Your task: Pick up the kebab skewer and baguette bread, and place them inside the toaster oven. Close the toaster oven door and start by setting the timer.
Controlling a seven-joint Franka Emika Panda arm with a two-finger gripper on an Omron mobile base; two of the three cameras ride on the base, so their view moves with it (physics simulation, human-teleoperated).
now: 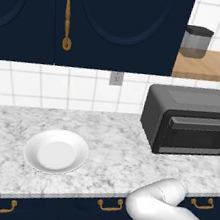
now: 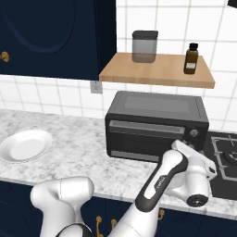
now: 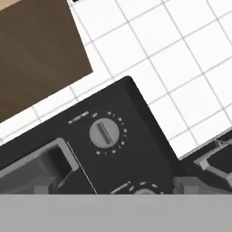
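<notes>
While shut, toaster oven (image 2: pixel 155 126) lies lengthwise along wall, door (image 2: pixel 148 139) facing arm.

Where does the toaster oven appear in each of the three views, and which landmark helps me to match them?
Left base view: the toaster oven stands at the right, on the marble counter, door shut.
Right base view: it stands in the centre, under the wooden shelf.
Hand view: its knob corner lies tilted across the lower half.
Shared landmark: the white tiled wall behind the oven.
</notes>
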